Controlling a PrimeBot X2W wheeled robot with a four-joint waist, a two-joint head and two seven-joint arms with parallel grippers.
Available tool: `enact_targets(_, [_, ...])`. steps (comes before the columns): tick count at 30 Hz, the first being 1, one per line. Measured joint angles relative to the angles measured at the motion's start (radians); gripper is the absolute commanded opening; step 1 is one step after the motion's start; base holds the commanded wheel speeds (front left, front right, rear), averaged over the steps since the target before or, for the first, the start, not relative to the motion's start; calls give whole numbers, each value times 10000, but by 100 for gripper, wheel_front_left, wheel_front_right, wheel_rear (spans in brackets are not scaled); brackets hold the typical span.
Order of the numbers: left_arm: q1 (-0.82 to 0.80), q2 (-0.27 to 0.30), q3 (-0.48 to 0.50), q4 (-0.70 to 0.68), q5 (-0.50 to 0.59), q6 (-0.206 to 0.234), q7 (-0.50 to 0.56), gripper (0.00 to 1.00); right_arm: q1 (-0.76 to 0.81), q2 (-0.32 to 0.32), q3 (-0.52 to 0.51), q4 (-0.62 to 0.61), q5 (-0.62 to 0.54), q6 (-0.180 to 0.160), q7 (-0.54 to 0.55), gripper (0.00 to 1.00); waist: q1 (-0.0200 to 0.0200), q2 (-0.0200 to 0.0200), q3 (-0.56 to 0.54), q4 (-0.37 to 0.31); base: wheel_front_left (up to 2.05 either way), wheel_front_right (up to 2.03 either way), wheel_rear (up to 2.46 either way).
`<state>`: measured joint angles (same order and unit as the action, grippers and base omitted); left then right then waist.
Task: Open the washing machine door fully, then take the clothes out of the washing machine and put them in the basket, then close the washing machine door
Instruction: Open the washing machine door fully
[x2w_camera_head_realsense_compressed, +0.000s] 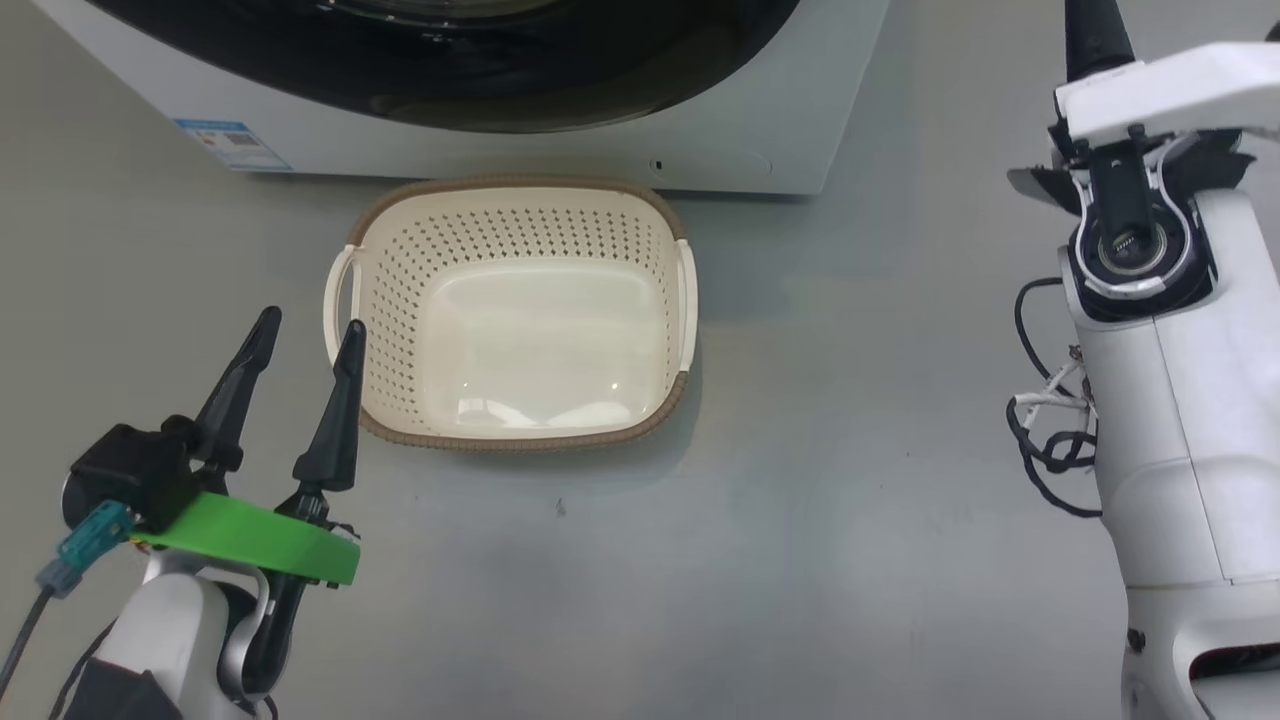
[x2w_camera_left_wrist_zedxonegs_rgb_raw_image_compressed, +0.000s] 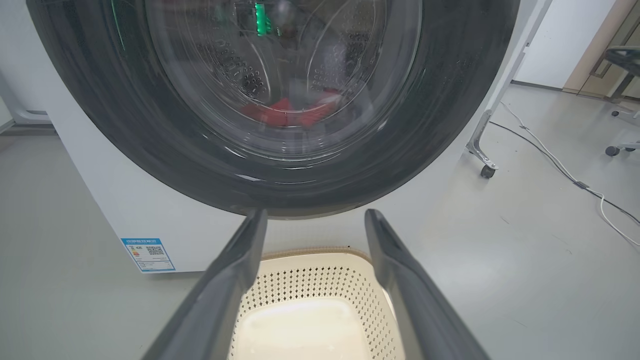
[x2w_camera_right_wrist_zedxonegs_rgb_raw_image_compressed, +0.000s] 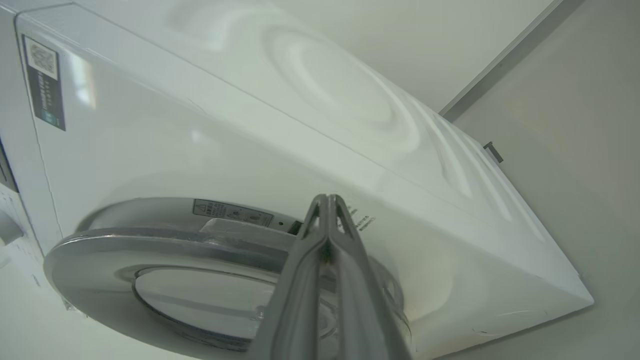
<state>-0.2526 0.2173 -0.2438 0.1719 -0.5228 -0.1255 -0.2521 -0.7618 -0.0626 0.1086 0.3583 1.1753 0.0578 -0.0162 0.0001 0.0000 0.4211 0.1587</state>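
Low on the washing machine (x2w_camera_left_wrist_zedxonegs_rgb_raw_image_compressed: 100, 200) sits an unreadable blue label (x2w_camera_left_wrist_zedxonegs_rgb_raw_image_compressed: 148, 254); left pincer (x2w_camera_left_wrist_zedxonegs_rgb_raw_image_compressed: 315, 215) spread, right pincer (x2w_camera_right_wrist_zedxonegs_rgb_raw_image_compressed: 327, 200) closed.

You'll see the door (x2w_camera_left_wrist_zedxonegs_rgb_raw_image_compressed: 165, 150) has a glossy black ring around clear, smooth glass; behind it the drum (x2w_camera_left_wrist_zedxonegs_rgb_raw_image_compressed: 240, 75) is shiny perforated metal and the clothes (x2w_camera_left_wrist_zedxonegs_rgb_raw_image_compressed: 280, 114) look like soft red cloth. The washer (x2w_camera_head_realsense_compressed: 780, 110) is smooth white — slightly glossy. Your basket (x2w_camera_head_realsense_compressed: 520, 225) is cream plastic, its rim woven-looking brown. The floor (x2w_camera_head_realsense_compressed: 850, 500) is matt grey. The left gripper (x2w_camera_head_realsense_compressed: 310, 322) is matt dark plastic.
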Motion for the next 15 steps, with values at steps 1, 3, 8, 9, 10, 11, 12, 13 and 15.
enact_targets(1, [-81,12,-42,-48,-50,0,0,100,-220,-4,98,38,8,-69,144,0,0,0,118,69,0,0,0])
enact_targets(3, [-210,52,-157,-86,-56,0,0,100,-621,-12,280,88,79,-107,418,0,0,0,344,200,0,0,0])
enact_targets(8, [-415,150,-272,-157,-192,0,0,100,-1539,-44,713,267,107,-332,970,0,0,0,885,500,0,0,0])
enact_targets(9, [-453,161,-293,-167,-236,0,0,100,-1701,-46,773,303,109,-341,1018,0,0,0,984,551,0,0,0])
enact_targets(10, [-483,161,-316,-167,-261,0,0,100,-1867,-56,848,347,109,-339,1083,0,0,0,1082,602,0,0,0])
enact_targets(11, [-515,161,-337,-167,-282,0,0,100,-2018,-67,926,384,107,-339,1139,0,0,0,1170,649,0,0,0])
enact_targets(12, [-550,161,-353,-165,-311,0,0,100,-2165,-75,995,416,109,-337,1170,0,-1,0,1255,694,0,0,0])
enact_targets(13, [-550,161,-353,-165,-311,0,0,100,-2165,-75,995,416,109,-337,1170,0,-1,0,1255,694,0,0,0])
enact_targets(15, [-606,163,-424,-157,-385,0,0,100,-2433,-88,1095,476,125,-324,1254,0,0,0,1394,778,0,0,0])
